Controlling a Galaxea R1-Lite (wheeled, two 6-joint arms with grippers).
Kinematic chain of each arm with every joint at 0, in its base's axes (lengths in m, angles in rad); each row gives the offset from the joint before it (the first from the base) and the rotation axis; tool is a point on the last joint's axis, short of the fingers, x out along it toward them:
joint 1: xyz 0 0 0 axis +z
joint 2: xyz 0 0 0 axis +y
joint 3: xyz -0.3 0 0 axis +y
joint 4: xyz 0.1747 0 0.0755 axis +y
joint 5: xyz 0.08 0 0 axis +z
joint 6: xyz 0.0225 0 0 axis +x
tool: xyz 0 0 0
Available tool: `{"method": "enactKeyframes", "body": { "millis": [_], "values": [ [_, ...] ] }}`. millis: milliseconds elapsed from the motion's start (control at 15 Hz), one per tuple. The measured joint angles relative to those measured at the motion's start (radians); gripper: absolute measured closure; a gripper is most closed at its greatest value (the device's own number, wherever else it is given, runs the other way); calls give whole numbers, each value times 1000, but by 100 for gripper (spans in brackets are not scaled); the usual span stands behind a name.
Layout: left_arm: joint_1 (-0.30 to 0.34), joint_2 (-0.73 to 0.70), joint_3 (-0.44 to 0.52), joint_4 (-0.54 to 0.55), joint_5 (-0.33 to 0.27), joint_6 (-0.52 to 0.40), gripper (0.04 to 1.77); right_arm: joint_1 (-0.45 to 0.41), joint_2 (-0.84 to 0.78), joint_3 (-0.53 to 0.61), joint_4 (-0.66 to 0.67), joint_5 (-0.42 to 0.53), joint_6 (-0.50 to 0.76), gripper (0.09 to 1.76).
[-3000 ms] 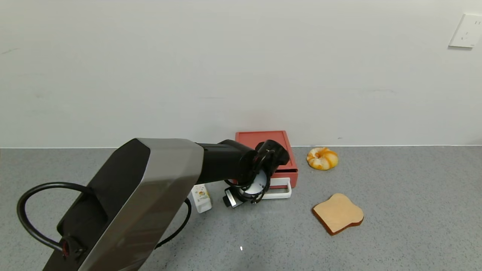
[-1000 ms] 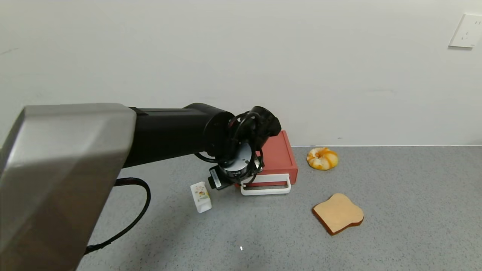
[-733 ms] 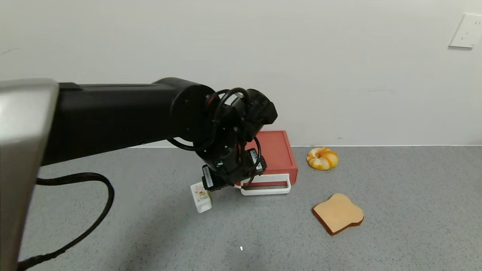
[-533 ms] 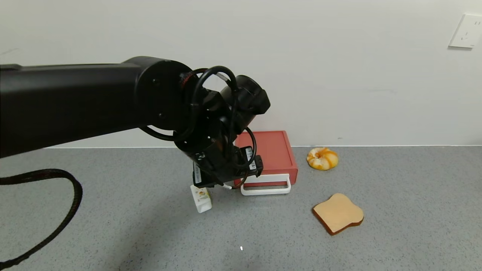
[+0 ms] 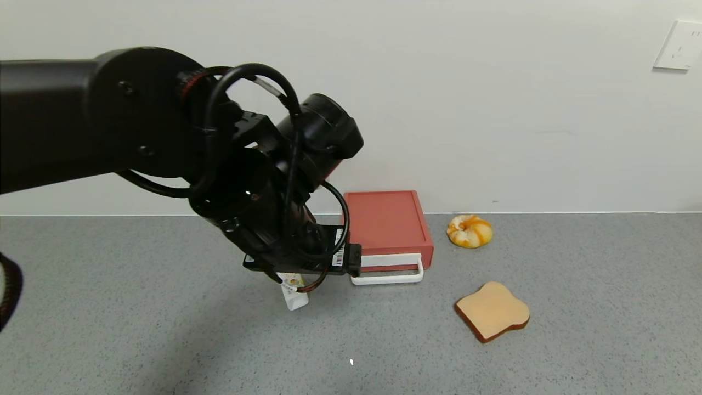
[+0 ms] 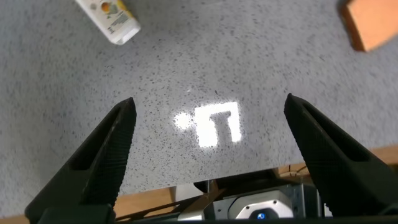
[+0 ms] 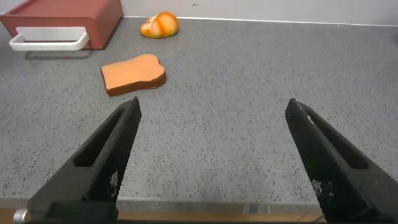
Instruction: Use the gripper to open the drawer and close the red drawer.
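From my head, I see my left arm reaching in from the left, high over the grey bench. My left claw hangs at its end, wrapped in black wires with small white labels. It is up in the air, just left of the red drawer. From here I cannot tell how its fingers stand. The drawer sits in its low red box against the white wall. It is pushed in, and its white loop handle sticks out at the front, facing me. A small white bottle lies on the bench under my claw, partly hidden by it. A little round bun sits to the right of the drawer. A slice of toast lies nearer to me, apart from the bun. A white wall socket is high on the right.

From my left wrist, my left claw is spread wide and holds nothing. Below it is bare speckled bench with a bright patch of light. The white bottle lies near one edge and a corner of the toast shows at another.

From my right wrist, my right claw is spread wide too, and empty, high above the bench near its edge. Far off I see the drawer with its handle, the toast and the bun.
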Motion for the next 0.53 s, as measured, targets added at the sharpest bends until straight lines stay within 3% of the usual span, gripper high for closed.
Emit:
{"method": "enactKeyframes", "body": {
  "millis": [333,533],
  "values": [
    [4,-183,284,-278,-97,283,9,0,0,0,0,0,0,14],
    [2,-298,431,-384,-166,387,9,0,0,0,0,0,0,14]
  ]
}}
